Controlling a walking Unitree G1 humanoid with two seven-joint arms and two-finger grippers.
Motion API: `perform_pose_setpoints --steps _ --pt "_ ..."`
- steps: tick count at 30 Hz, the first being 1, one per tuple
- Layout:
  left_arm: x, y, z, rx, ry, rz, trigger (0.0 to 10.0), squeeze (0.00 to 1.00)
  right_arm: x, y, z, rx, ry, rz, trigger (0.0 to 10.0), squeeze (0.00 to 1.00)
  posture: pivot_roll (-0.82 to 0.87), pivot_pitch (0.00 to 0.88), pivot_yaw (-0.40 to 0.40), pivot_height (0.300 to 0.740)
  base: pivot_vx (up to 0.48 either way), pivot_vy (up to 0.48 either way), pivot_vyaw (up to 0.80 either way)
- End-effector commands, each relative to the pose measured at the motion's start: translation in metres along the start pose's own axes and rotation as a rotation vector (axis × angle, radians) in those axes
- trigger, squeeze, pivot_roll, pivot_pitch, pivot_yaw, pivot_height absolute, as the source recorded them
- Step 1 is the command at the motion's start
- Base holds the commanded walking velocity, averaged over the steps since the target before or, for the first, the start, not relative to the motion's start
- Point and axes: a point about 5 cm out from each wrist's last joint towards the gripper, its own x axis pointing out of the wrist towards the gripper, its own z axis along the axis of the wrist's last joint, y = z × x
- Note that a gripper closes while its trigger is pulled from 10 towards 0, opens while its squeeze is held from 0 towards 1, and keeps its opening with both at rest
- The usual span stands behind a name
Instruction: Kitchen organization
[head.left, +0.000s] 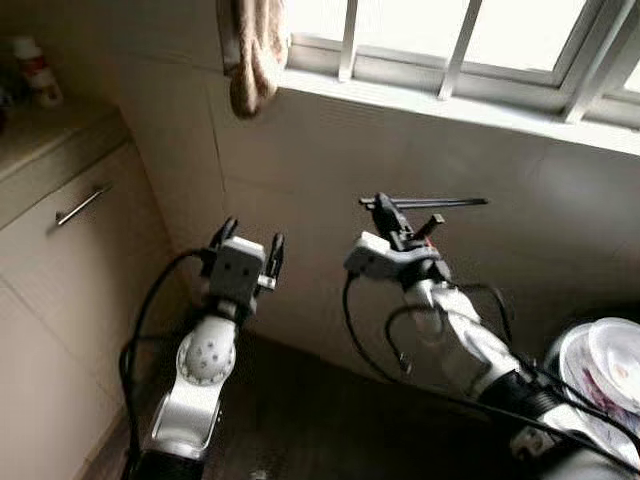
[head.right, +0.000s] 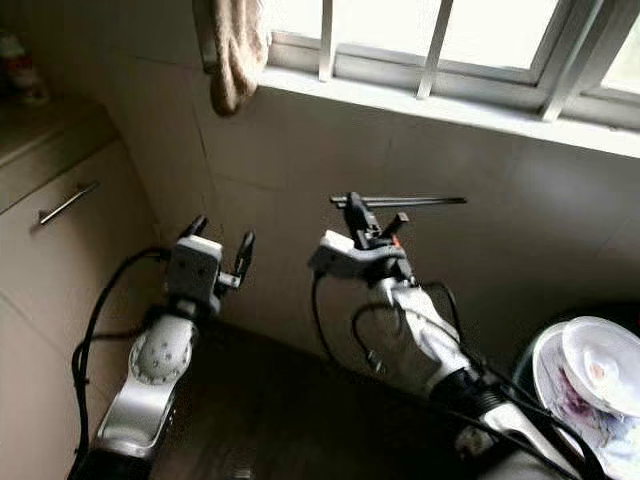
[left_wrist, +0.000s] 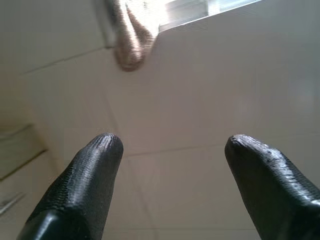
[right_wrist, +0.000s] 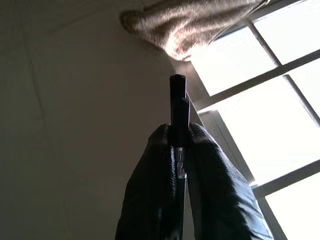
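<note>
A pair of chopsticks (head.left: 425, 203) is held at centre frame, clamped at one end by the right gripper (head.left: 383, 203); the long axis runs horizontally toward frame right. The left gripper (head.left: 247, 247), lower left, is spread wide and empty.

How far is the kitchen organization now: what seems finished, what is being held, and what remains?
Nothing visibly finished can be confirmed. In hand: the right pincer is shut on a pair of dark chopsticks, held level before the tiled wall under the window. The left pincer is open and holds nothing. Left: placing the chopsticks somewhere, and probably the stacked white plates at the robot's right.
</note>
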Motion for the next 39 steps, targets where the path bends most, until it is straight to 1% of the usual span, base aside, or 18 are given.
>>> perform_pose_setpoints --steps 1,3,4,5,6,7,9,14,15,16,19,21,26,30,32,34,36,39 --pt "0.0 -0.008 0.002 -0.01 -0.008 -0.022 10.0 0.0 -0.006 -0.002 -0.003 0.048 0.035 0.02 0.0 0.0 0.09 0.0 -0.065 0.74 0.0 0.0 0.8" --pt "0.0 -0.009 0.002 -0.011 -0.008 -0.022 10.0 0.0 -0.007 -0.001 0.003 0.069 0.026 0.029 0.0 0.0 0.09 0.0 -0.065 0.74 0.0 0.0 0.8" --pt "0.001 -0.009 0.002 -0.012 -0.009 -0.021 10.0 0.0 -0.008 0.001 0.014 0.131 0.002 0.041 0.0 0.0 0.09 0.0 -0.066 0.74 0.0 0.0 0.8" --pt "0.001 -0.009 0.002 -0.012 -0.009 -0.021 10.0 0.0 -0.008 0.001 0.014 0.131 0.002 0.041 0.0 0.0 0.09 0.0 -0.066 0.74 0.0 0.0 0.8" --pt "0.001 -0.009 0.002 -0.013 -0.01 -0.02 10.0 0.0 -0.009 0.002 0.023 0.192 -0.028 0.06 0.0 0.0 0.09 0.0 -0.066 0.74 0.0 0.0 0.8" --pt "0.002 -0.009 0.002 -0.013 -0.01 -0.02 10.0 0.0 -0.01 0.002 0.026 0.218 -0.044 0.07 0.0 0.0 0.09 0.0 -0.066 0.74 0.0 0.0 0.8" --pt "0.002 -0.009 0.002 -0.012 -0.011 -0.02 10.0 0.0 -0.011 0.003 0.03 0.304 -0.043 0.082 0.0 0.0 0.09 0.0 -0.069 0.74 0.0 0.0 0.8" --pt "0.001 -0.009 0.002 -0.01 -0.011 -0.015 10.0 0.0 -0.012 0.001 0.026 0.445 0.004 0.09 0.0 0.0 0.09 0.0 -0.07 0.74 0.0 0.0 0.8" --pt "0.001 -0.008 0.002 -0.009 -0.011 -0.014 10.0 0.0 -0.011 -0.001 0.023 0.533 0.034 0.083 0.0 0.0 0.09 0.0 -0.07 0.74 0.0 0.0 0.8" --pt "0.001 -0.008 0.002 -0.009 -0.011 -0.014 10.0 0.0 -0.011 -0.001 0.023 0.533 0.034 0.083 0.0 0.0 0.09 0.0 -0.07 0.74 0.0 0.0 0.8" --pt "0.001 -0.009 0.002 -0.007 -0.011 -0.014 10.0 0.0 -0.012 -0.003 0.018 0.62 0.061 0.074 0.0 0.0 0.09 0.0 -0.072 0.74 0.0 0.0 0.8" --pt "0.001 -0.009 0.002 -0.007 -0.011 -0.015 10.0 0.0 -0.012 -0.004 0.017 0.635 0.068 0.071 0.0 0.0 0.09 0.0 -0.072 0.74 0.0 0.0 0.8" --pt "0.0 -0.009 0.001 -0.006 -0.012 -0.016 10.0 0.0 -0.016 -0.002 0.01 0.713 0.123 0.061 0.0 0.0 0.1 0.0 -0.07 0.74 0.0 0.0 0.8" --pt "0.0 -0.009 0.001 -0.005 -0.012 -0.017 10.0 0.0 -0.016 -0.001 0.007 0.716 0.13 0.066 0.0 0.0 0.1 0.0 -0.07 0.74 0.0 0.0 0.8" --pt "0.0 -0.009 0.001 -0.003 -0.011 -0.016 10.0 0.0 -0.017 -0.001 0.004 0.757 0.155 0.057 0.0 0.0 0.1 0.0 -0.072 0.74 0.0 0.0 0.8" --pt "0.001 -0.008 0.001 -0.003 -0.011 -0.015 10.0 0.0 -0.018 -0.001 0.003 0.767 0.161 0.054 0.0 0.0 0.1 0.0 -0.072 0.74 0.0 0.0 0.8" --pt "0.001 -0.008 0.001 -0.002 -0.011 -0.013 10.0 0.0 -0.018 -0.002 -0.001 0.803 0.185 0.04 0.0 0.0 0.1 0.0 -0.072 0.74 0.0 0.0 0.8" --pt "0.001 -0.008 0.001 -0.001 -0.011 -0.012 10.0 0.0 -0.018 -0.003 -0.004 0.811 0.196 0.03 0.0 0.0 0.1 0.0 -0.07 0.74 0.0 0.0 0.8"
